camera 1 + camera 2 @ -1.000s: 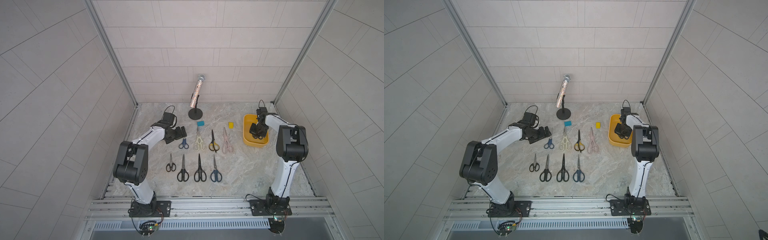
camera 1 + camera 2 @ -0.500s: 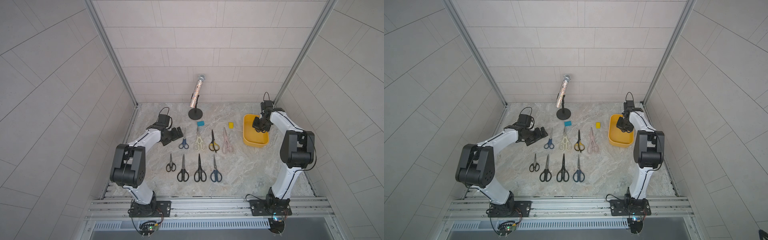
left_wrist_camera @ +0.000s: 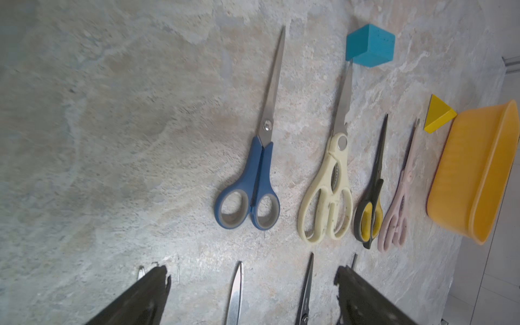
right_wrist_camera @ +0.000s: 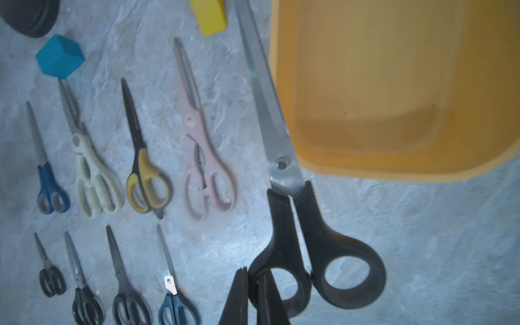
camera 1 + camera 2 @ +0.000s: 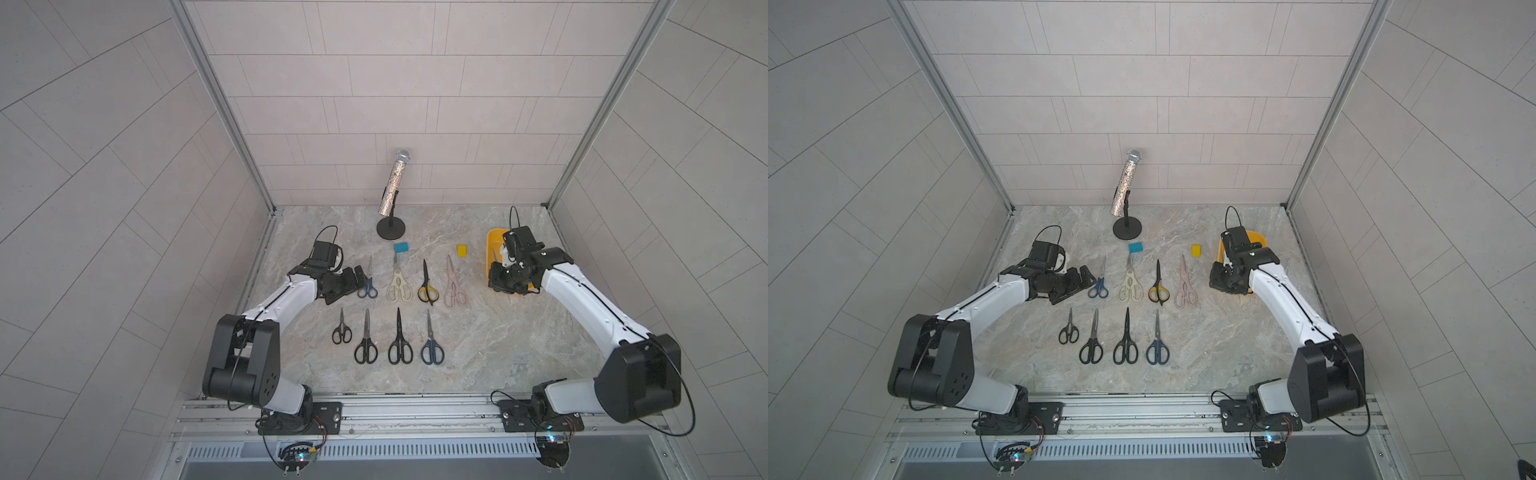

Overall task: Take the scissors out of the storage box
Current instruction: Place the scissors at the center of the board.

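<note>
1. Change: a second ago the right gripper [image 4: 253,274] was down inside the storage box [image 4: 394,171]. Now it is at the box's near corner, on the side facing the rows, and that arm's elbow has swung low and outward.
2. The right pincer pinches one handle loop of the big black scissors [image 4: 281,166]. The blade runs along the box's long rim, with the handles past the corner over the table [image 5: 498,340]. Can't tell if the blade touches the rim.
3. The left gripper [image 3: 253,277] has barely moved. Its fingers are spread and hold nothing, just beside the blue pair [image 3: 254,180].
4. Eight pairs lie flat in two rows, as before.
   - Back row: blue, cream pair [image 3: 329,197], black-yellow pair [image 3: 371,208], pale pink pair [image 3: 399,202].
   - Front row: small black pair [image 5: 341,330], two longer black ones, dark blue pair [image 5: 432,349].
5. Materials:
   - The box is glossy yellow plastic with rounded corners and a faintly ribbed outer wall.
   - Most of the blades are bare steel with round rivets.
   - The held pair's handles are matte black oval loops.
   - The cream and pink pairs are chunky shears, toothed between the handles.
   - The table is mottled grey-beige stone.
6. A teal block [image 3: 371,45] and a yellow block [image 3: 437,114] sit behind the back row. A glittery microphone [image 5: 394,183] stands on a round black base.
</note>
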`<state>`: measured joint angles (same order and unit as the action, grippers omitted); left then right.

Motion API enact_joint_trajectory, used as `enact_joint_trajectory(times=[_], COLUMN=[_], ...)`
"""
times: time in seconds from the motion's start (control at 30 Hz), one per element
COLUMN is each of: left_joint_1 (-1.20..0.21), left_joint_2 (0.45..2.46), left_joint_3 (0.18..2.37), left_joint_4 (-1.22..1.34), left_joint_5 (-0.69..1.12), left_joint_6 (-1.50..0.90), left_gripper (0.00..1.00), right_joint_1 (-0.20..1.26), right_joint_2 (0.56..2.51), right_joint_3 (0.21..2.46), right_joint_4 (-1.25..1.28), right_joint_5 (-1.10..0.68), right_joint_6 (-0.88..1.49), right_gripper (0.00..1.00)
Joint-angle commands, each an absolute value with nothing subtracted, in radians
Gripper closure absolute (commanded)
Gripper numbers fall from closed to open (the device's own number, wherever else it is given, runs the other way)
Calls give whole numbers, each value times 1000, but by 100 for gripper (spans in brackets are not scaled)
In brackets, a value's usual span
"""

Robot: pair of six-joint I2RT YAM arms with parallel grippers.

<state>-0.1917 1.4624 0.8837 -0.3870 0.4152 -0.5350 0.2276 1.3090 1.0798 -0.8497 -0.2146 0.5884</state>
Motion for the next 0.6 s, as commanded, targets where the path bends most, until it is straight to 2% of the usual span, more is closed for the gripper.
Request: enact_joint_trajectory(times=[0.0, 0.3, 0.57], left_joint_1=[-237, -305, -315], left_joint_2=[1406, 1220, 1161], left_joint_3=[843, 727, 664], left_joint_4=[-402, -446, -465], left_joint_5=[423, 395, 402], left_joint_6=[-531, -538, -532], left_gripper=[0, 0, 0], right_joint_1=[325, 676, 737], right_joint_2=[1188, 1026, 1037], right_joint_3=[957, 665, 530], right_joint_4=[-863, -748, -614], right_joint_5=[-237, -194, -211], right_joint_6=[742, 1074, 1203], right_gripper=[100, 100, 100])
